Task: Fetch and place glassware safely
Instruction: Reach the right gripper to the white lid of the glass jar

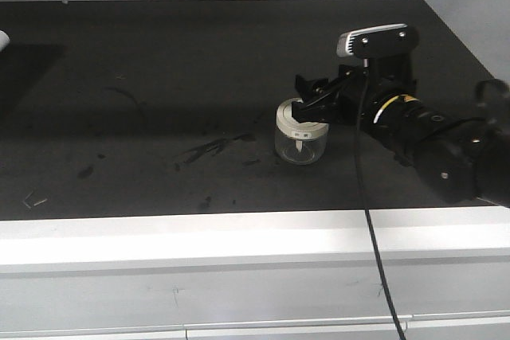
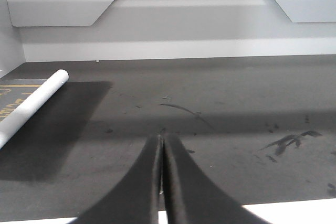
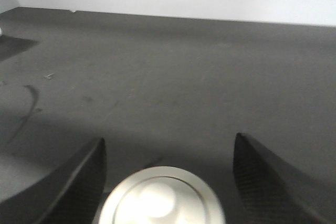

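Right now the glass jar (image 1: 300, 134) stands upright on the dark table (image 1: 159, 77). The right gripper (image 3: 169, 142) is spread wide just above its cream lid; contact is unclear. The left gripper (image 2: 161, 140) is pressed together, holding nothing.

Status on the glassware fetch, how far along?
Approach still under way: the right gripper is open, just above the small clear glass jar with cream-white round lid. Remaining: grasp, lift, carry, place; the jar stands on the dark tabletop. Left gripper shut, empty.
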`<state>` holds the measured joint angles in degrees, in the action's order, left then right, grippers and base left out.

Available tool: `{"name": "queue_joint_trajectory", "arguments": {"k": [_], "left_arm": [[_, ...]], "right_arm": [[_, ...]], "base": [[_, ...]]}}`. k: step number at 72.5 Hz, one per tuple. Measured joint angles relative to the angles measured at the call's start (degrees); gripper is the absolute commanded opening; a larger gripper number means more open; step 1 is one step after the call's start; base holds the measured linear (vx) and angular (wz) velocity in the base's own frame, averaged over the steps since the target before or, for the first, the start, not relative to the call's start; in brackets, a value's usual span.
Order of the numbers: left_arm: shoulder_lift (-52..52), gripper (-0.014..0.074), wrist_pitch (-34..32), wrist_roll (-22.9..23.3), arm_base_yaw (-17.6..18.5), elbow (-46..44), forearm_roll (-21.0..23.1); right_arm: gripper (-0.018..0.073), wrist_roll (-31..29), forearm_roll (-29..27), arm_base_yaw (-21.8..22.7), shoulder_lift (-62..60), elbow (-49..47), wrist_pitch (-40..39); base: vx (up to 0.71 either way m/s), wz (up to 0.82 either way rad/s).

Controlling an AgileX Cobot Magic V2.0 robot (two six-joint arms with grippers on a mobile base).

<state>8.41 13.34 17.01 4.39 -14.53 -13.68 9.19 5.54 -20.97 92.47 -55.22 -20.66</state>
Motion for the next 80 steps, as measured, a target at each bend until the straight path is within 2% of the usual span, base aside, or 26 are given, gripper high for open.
{"name": "queue_joint_trajectory", "arguments": {"k": [14, 36, 44, 59, 80], "left_arm": [[0.0, -0.0007, 0.0, 0.0, 0.0, 0.0, 0.0], [0.0, -0.0007, 0.0, 0.0, 0.0, 0.0, 0.0], [0.0, -0.0007, 0.0, 0.0, 0.0, 0.0, 0.0], [0.0, -0.0007, 0.0, 0.0, 0.0, 0.0, 0.0], [0.0, -0.0007, 0.0, 0.0, 0.0, 0.0, 0.0]], "right_arm": [[0.0498, 6.4, 9.3, 0.0, 4.7, -0.5, -4.9], [0.0473, 7.1, 10.5, 0.0, 10.1, -0.7, -8.4], [0.0356, 7.0, 9.9, 0.0, 10.8, -0.8, -9.6], [-0.0015, 6.8, 9.3, 0.1, 11.1, -0.9, -10.0], [-0.0006, 6.9, 9.7, 0.0, 9.9, -0.8, -8.3]], "base": [[0.00, -0.01], [0.00, 0.00], [0.00, 0.00], [0.00, 0.00], [0.00, 0.00]]}}
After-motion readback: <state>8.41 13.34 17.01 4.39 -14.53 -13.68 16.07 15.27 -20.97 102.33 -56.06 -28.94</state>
